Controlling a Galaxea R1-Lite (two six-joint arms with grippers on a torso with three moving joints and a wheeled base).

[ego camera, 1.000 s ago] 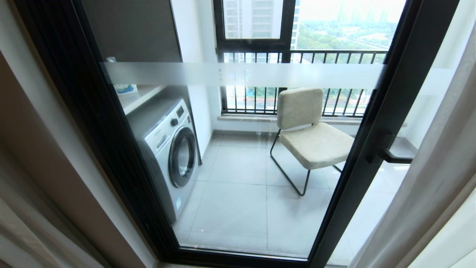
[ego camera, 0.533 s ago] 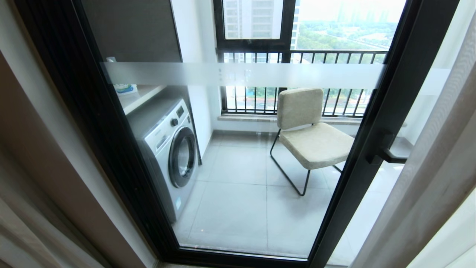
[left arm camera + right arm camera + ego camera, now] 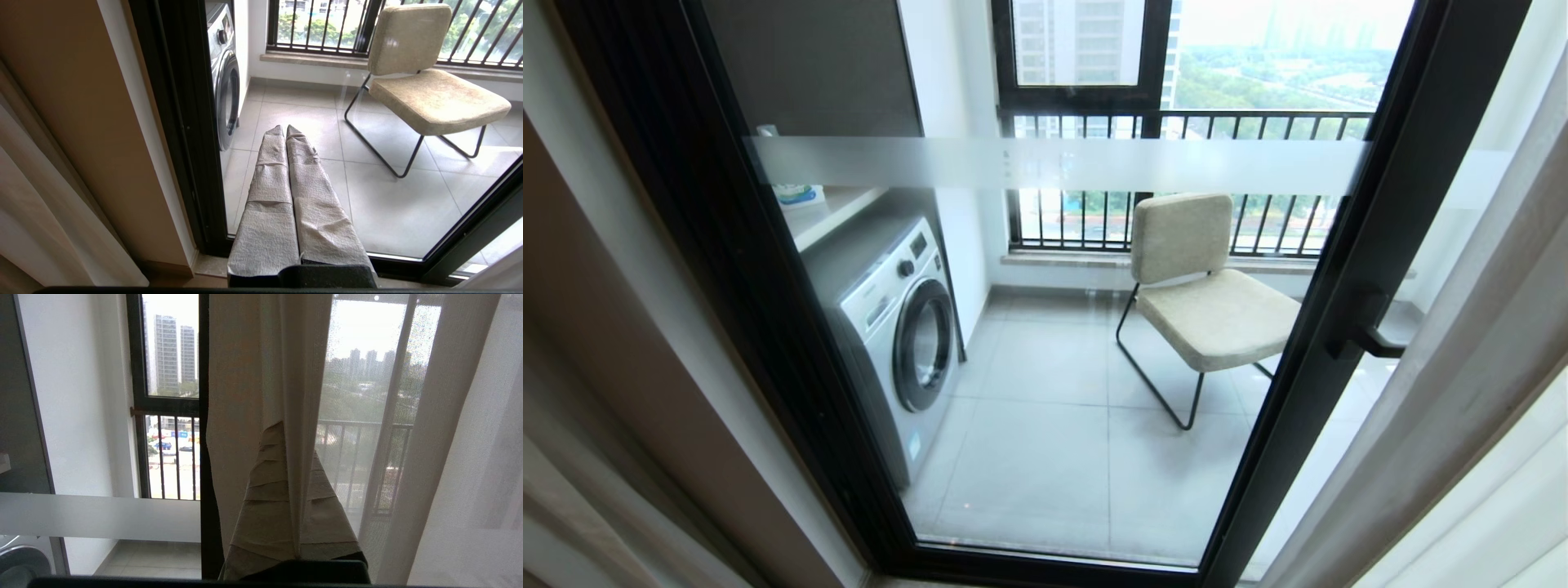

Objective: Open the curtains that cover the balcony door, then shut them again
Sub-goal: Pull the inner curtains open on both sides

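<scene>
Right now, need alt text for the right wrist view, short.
The right pincer is shut on a fold of the opaque beige curtain, which hangs beside the sheer white layer. Left of the fabric are the balcony door's black frame and its frosted stripe, with railing bars and tower blocks beyond.

Pale beige-grey and sheer white pleated curtains (image 3: 1462, 392) hang gathered at right edge. Black-framed glass balcony door (image 3: 1347, 269) with frosted stripe stands uncovered, shut.

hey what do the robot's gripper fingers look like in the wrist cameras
Both grippers have two long, tapering fingers wrapped in pale grey-beige crinkled fabric-like covering with creases across it. The left gripper and right gripper each rise from a black base. No cables or markings show.
</scene>
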